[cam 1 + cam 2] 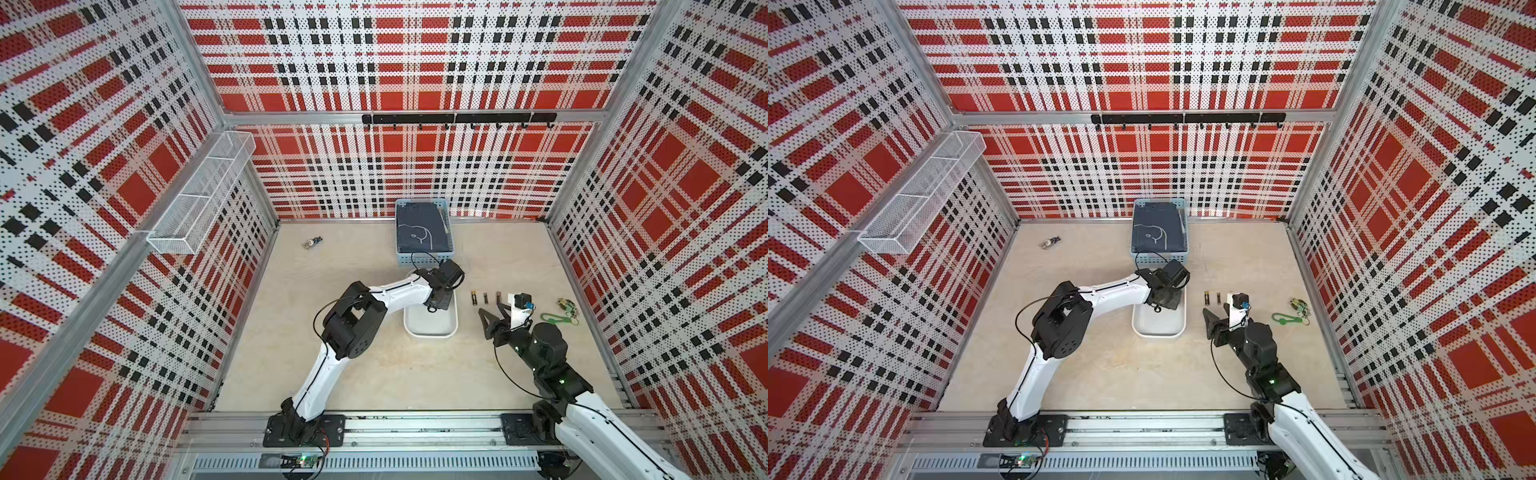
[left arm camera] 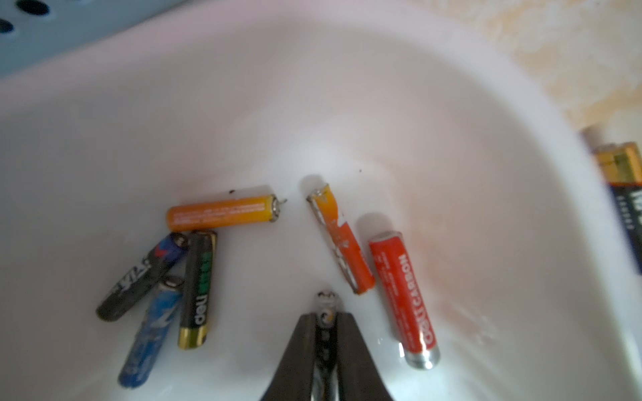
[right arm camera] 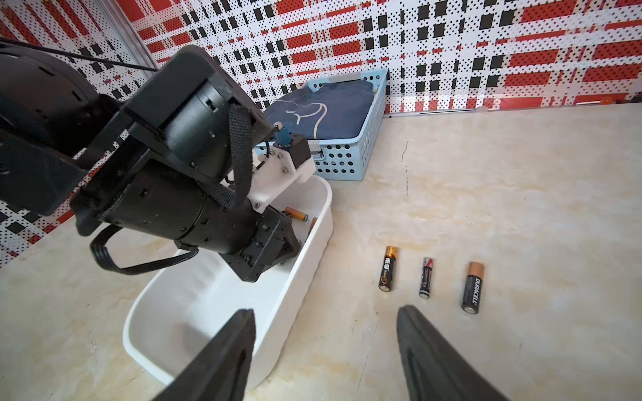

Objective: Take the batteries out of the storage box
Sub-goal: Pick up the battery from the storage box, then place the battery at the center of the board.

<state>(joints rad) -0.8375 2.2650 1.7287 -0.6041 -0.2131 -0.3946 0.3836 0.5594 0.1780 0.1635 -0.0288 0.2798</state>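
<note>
Reaching into the far end of the white storage box (image 1: 432, 328), the left gripper (image 2: 326, 317) has its fingers (image 2: 298, 347) clamped on a dark battery (image 2: 326, 302), whose tip pokes out just past them. The right gripper (image 3: 324, 323) hangs spread wide and empty beside the box. Six loose batteries (image 2: 222, 213) lie around the fingers on the box floor. A row of three batteries (image 3: 426, 277) rests on the table (image 3: 521, 208) just outside.
</note>
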